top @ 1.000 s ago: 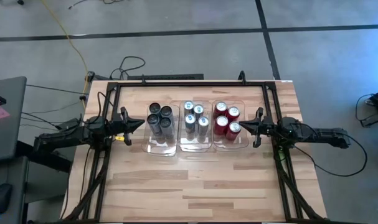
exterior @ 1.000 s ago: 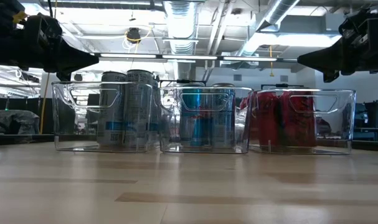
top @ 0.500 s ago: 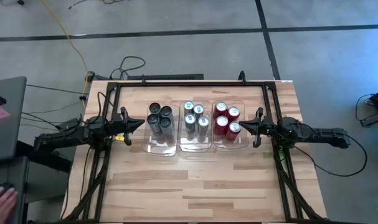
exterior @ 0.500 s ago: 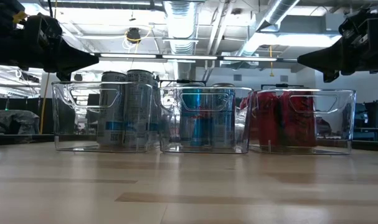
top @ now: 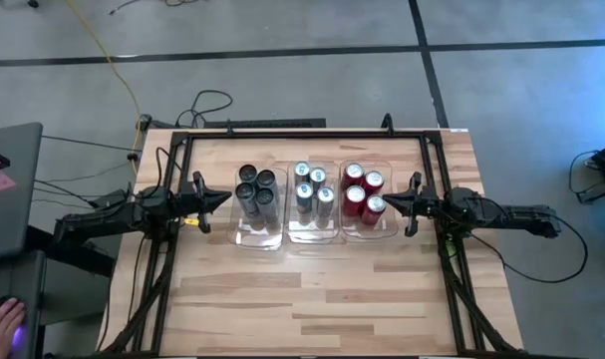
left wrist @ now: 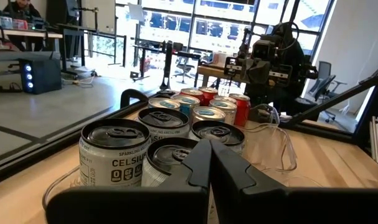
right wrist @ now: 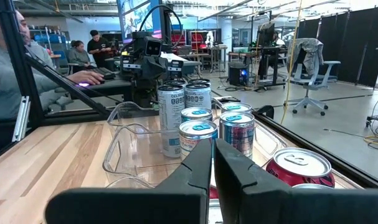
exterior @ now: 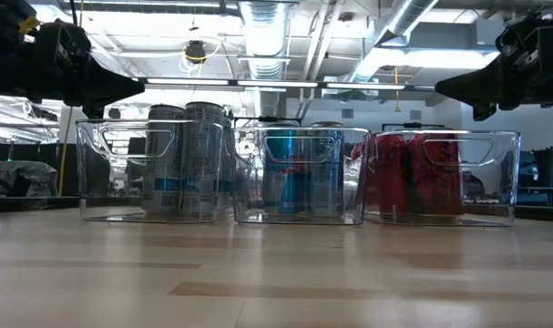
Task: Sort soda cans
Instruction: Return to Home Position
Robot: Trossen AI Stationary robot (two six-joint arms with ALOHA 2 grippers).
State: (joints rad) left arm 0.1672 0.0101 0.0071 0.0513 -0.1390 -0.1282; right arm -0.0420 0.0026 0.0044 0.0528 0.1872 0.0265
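Cans (top: 312,185) stand sorted between my two tools: dark grey cans (top: 255,189) just ahead of the left tool (top: 225,198), red cans (top: 363,189) just ahead of the right tool (top: 389,202), silver-blue cans (top: 313,195) midway. Both tools are pinched together, empty, hanging just above rim height, so I judge a dip or inward swing could clip a wall and shove the row. Each colour has its own clear bin (top: 257,238), three side by side on the counter (top: 312,309).

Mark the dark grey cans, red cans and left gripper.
dark grey cans (top: 246,192), high view, top of one can.
red cans (top: 355,194), high view, top of one can.
left gripper (top: 227,198), high view, tip of the shut fingers.
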